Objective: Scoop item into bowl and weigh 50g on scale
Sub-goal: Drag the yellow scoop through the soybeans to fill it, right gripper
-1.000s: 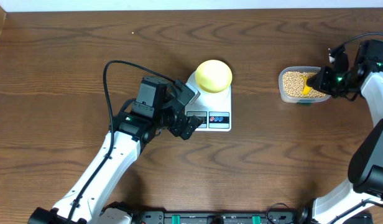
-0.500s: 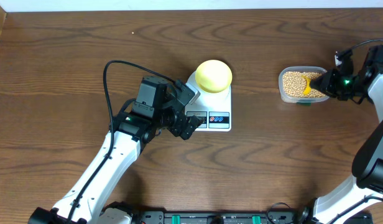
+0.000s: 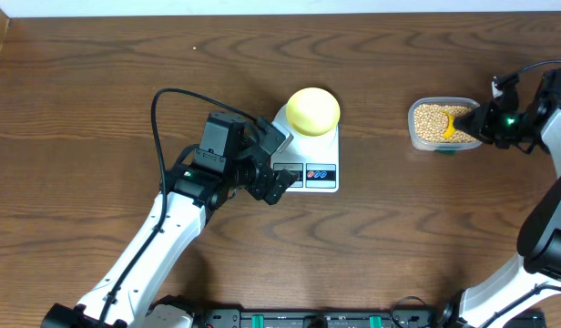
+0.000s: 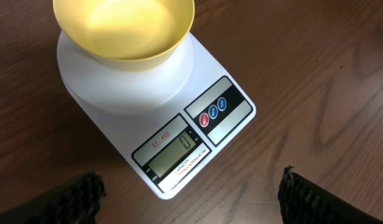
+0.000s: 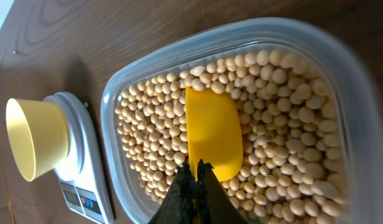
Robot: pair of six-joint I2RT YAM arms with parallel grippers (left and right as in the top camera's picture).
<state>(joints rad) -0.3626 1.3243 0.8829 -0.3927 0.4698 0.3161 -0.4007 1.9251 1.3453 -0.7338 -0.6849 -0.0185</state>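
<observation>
The empty bowl [image 4: 126, 31] sits on the scale [image 4: 179, 102], the left gripper [image 4: 191, 202] spread wide just beside it. Right of the scale, the right gripper [image 5: 193, 186] clenches a scoop [image 5: 213, 134] in a tub [image 5: 359, 74] of beans [image 5: 285, 124].

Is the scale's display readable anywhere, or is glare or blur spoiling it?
Left wrist view: the display is sharp and glare-free, showing 0; a soft bright patch sits inside the bowl. Overhead: too small to read. Right wrist view: beans and scoop are crisp, but the scale shows no readable display.
</observation>
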